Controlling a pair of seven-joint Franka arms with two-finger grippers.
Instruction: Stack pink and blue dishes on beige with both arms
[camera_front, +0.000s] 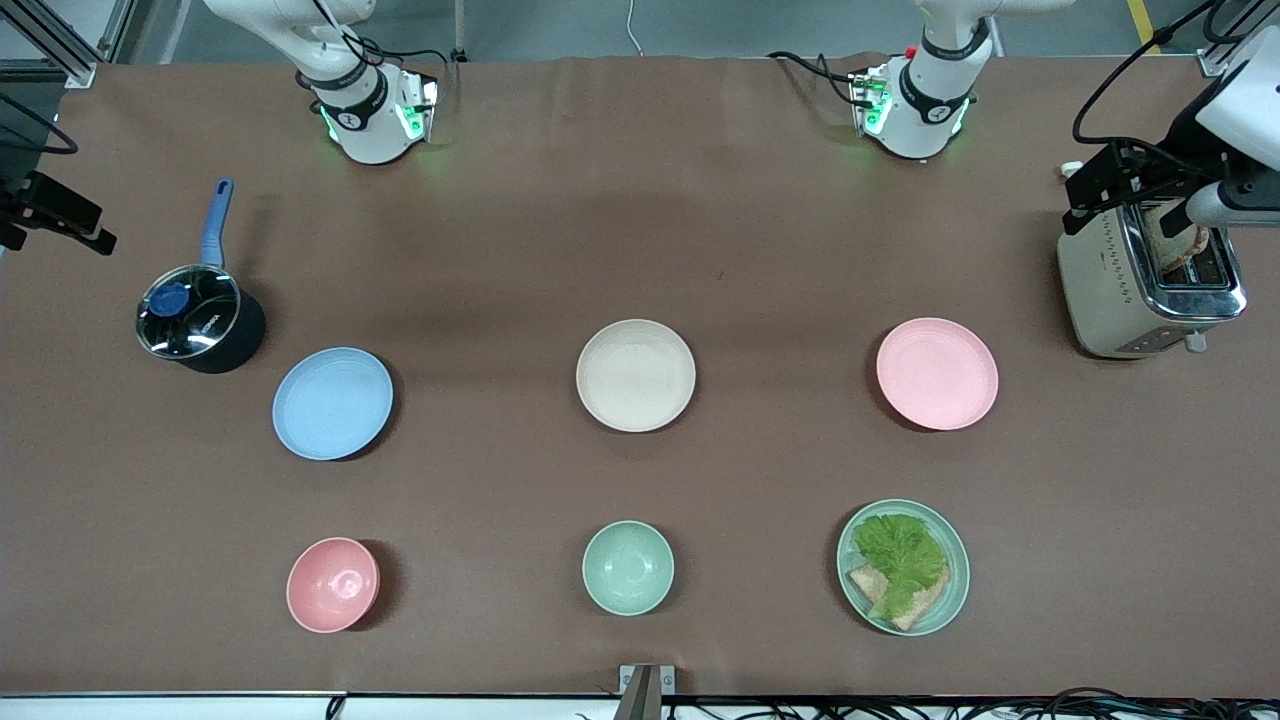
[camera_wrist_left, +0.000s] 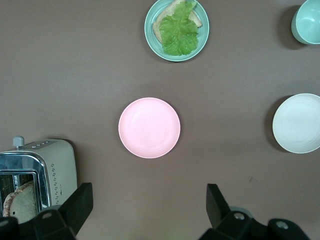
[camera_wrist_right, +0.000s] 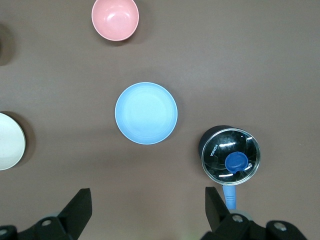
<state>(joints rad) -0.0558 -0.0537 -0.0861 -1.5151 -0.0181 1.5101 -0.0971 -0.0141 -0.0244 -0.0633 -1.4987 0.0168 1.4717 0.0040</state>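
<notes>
— Jaws first: how do they stand?
— Spread wide on both. The left gripper (camera_wrist_left: 148, 210) hangs high over the tabletop (camera_front: 760, 250) with nothing between its fingers (camera_wrist_left: 80, 200); the right gripper (camera_wrist_right: 148, 210) does the same at its own end, fingers (camera_wrist_right: 81, 202) apart and bare.

— Where are the plates?
— All three lie flat in one row across the middle. The beige plate (camera_front: 636, 375) is at the centre. The pink plate (camera_front: 937, 373) lies toward the left arm's end, well apart from it, and the blue plate (camera_front: 333, 403) toward the right arm's end, a little nearer the front camera. None is stacked.

— What does each wrist camera look down on?
— The left one has the pink plate (camera_wrist_left: 149, 128) at the middle of its picture, the right one the blue plate (camera_wrist_right: 146, 113).

— And the other things?
— A pink bowl (camera_front: 333, 585), a mint bowl (camera_front: 628, 567) and a mint plate (camera_front: 949, 604) carrying lettuce (camera_front: 900, 555) on bread form a second row nearer the front camera. A dark saucepan (camera_front: 200, 325) with a glass lid and blue handle sits beside the blue plate, farther from the camera. A steel toaster (camera_front: 1145, 285) with a slice in its slot stands at the left arm's end.
</notes>
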